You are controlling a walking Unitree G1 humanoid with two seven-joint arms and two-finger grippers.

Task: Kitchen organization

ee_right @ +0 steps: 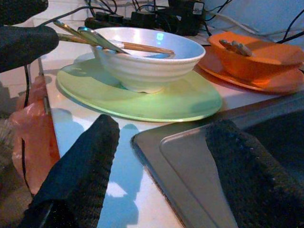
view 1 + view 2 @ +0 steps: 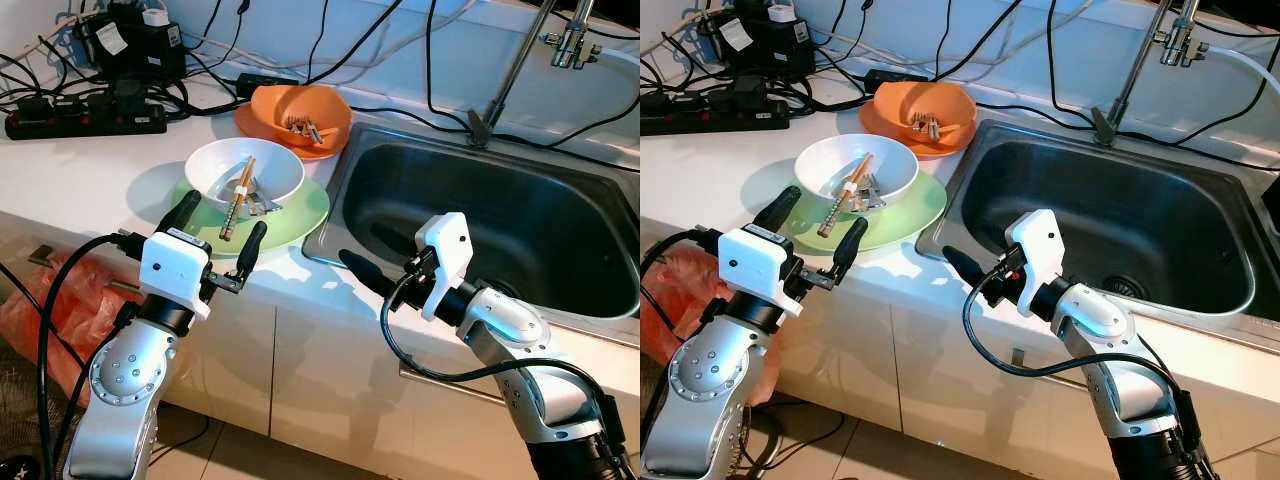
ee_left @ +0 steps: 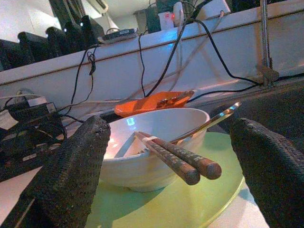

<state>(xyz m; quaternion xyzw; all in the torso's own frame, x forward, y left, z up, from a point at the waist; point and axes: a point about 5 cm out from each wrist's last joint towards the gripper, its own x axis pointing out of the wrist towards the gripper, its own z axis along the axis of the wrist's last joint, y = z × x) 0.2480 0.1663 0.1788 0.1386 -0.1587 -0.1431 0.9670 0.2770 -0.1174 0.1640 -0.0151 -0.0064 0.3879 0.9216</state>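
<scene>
White bowl (image 2: 245, 172) holding chopsticks (image 2: 237, 199), on green plate (image 2: 300, 212) near surface (image 2: 90, 180) front edge; sink (image 2: 500, 215) at 3 o'clock. Left hand (image 2: 215, 232) spread wide, empty, at plate's 6 o'clock rim. Right hand (image 1: 156, 156) spread, empty, over sink's corner.

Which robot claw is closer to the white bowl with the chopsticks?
The left claw. It sits open at the near edge of the green plate, right in front of the white bowl. The right claw is farther away, open by the sink's front corner.
</scene>
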